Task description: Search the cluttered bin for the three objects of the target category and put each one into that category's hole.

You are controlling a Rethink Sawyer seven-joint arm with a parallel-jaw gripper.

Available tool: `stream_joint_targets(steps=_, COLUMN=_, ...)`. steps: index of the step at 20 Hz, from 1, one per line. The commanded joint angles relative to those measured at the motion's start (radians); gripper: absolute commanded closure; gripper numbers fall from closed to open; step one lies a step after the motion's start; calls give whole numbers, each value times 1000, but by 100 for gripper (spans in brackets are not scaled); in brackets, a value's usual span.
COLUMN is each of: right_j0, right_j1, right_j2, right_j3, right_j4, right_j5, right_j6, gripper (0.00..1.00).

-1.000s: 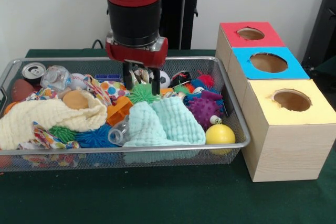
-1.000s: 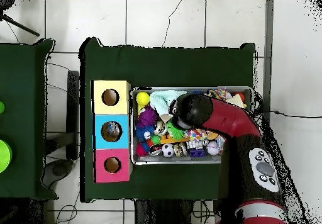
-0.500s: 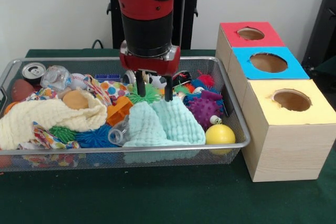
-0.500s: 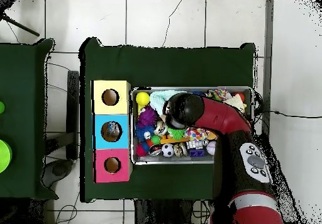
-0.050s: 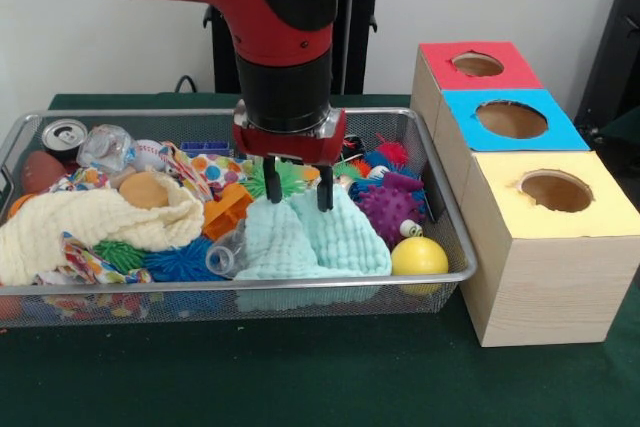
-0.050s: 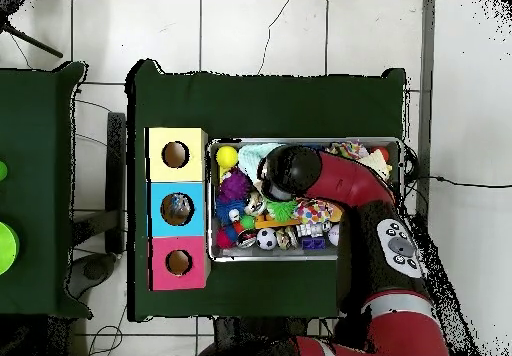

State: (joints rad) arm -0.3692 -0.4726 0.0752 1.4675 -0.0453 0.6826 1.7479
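From the front, the pincer (image 5: 297, 191) hangs with its two fingers apart, tips still above the mint-green cloth (image 5: 303, 234) in the wire bin (image 5: 452, 209). From above, the arm (image 6: 340, 182) covers the pincer and most of that cloth, so the fingers cannot be seen there. The overhead view does show the whole box row on the green desk (image 6: 270, 102), with the yellow (image 6: 176, 154), blue (image 6: 176, 209) and red (image 6: 178, 262) holes. A green spiky ball (image 5: 283, 178) lies just behind the pincer, a purple spiky ball (image 5: 389, 208) sits to one side, and a yellow ball (image 5: 419, 257) rests at the bin's near corner.
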Motion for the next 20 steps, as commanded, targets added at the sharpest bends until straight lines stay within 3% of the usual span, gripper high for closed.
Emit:
stream_joint_targets(steps=1, right_j0=-5, right_j1=60, right_j2=71, right_j3=-104, right_j4=-30, right_j5=72, right_j6=-15, gripper=0)
stream_joint_targets(steps=14, right_j0=-11, right_j1=83, right_j2=64, right_j3=-252, right_j4=-66, right_j5=199, right_j6=-100, gripper=0)
stream_joint_targets(steps=20, right_j0=-38, right_j1=54, right_j2=90, right_j3=-229, right_j4=-81, right_j5=174, right_j6=-154, gripper=0)
